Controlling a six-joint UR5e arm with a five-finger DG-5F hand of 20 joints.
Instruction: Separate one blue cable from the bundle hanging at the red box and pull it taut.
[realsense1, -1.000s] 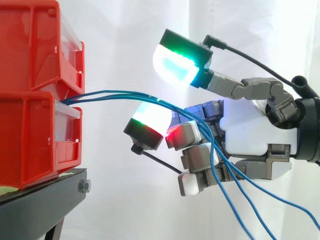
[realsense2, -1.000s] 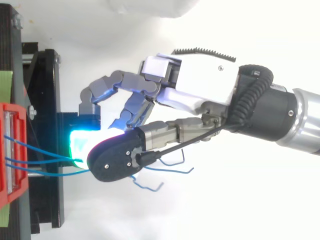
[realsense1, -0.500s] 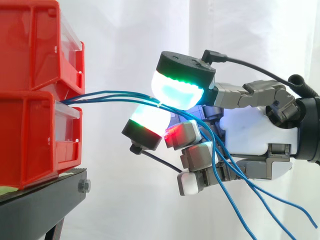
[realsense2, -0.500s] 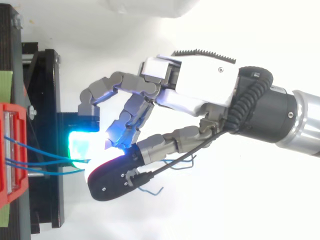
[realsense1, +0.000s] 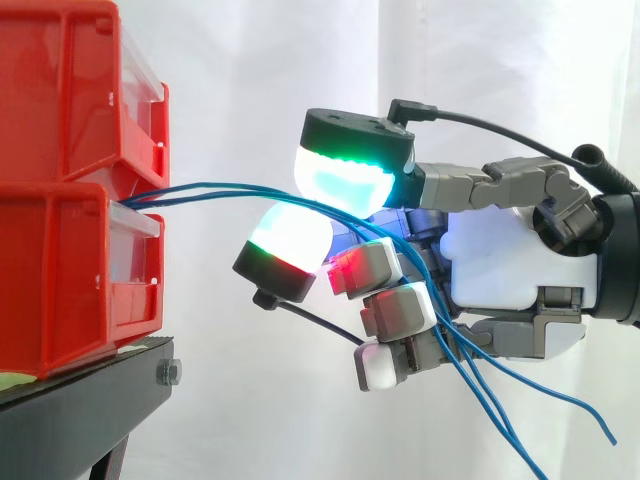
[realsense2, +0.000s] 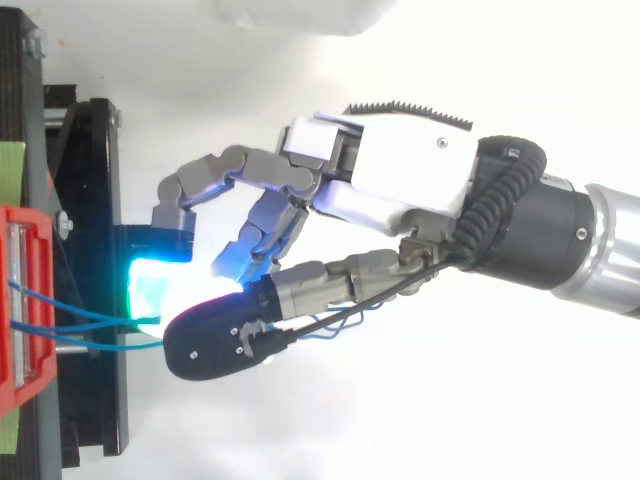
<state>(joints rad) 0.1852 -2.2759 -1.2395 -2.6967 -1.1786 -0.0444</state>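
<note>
White curtain (realsense1: 250, 90), red bins (realsense1: 60, 270) (blue cables (realsense1: 215, 186) in robot hand (realsense1: 500, 260))

White curtain (realsense1: 480, 60) behind hand (realsense1: 505, 265), soft vertical folds, bright even light. Black stand (realsense1: 70, 425) lower left of hand, bolt (realsense1: 168, 373) at corner.

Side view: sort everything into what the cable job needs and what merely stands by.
Job: blue cables, the lower red box they run from, the hand pinching them.
Standing by: upper red bin, black stand, white curtain.
</note>
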